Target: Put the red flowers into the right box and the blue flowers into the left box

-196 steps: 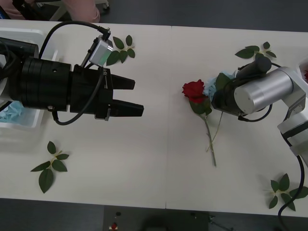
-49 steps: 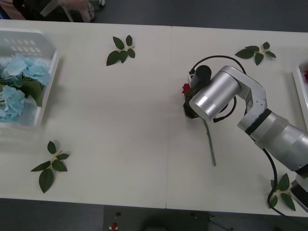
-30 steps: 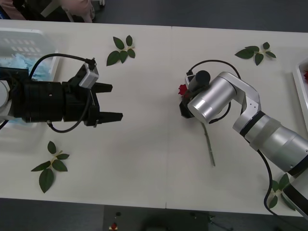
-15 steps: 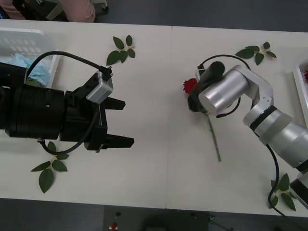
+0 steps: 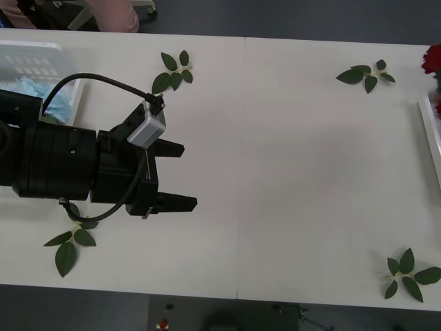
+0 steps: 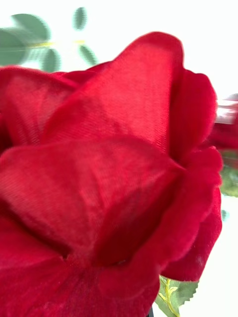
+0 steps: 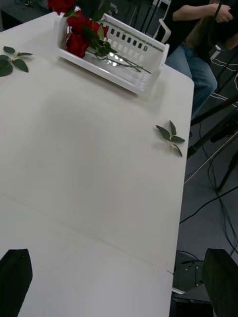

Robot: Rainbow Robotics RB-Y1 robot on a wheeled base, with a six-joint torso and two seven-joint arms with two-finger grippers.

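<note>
Left gripper (image 7: 116, 282) is hanging over the white table (image 7: 89, 163), black fingertips (image 7: 15, 272) sitting wide apart with nothing between them. White tray (image 7: 144, 54) with slotted walls is sitting by the far edge of the table, red roses (image 7: 77, 34) lying inside it, stems (image 7: 124, 62) running along the tray floor. One more red bloom (image 7: 60, 4) is showing just past the tray's end. One leaf sprig (image 7: 170, 137) is lying near the table's side edge, another sprig (image 7: 10, 59) well apart from it. A seated person's legs are showing beyond the tray.
</note>
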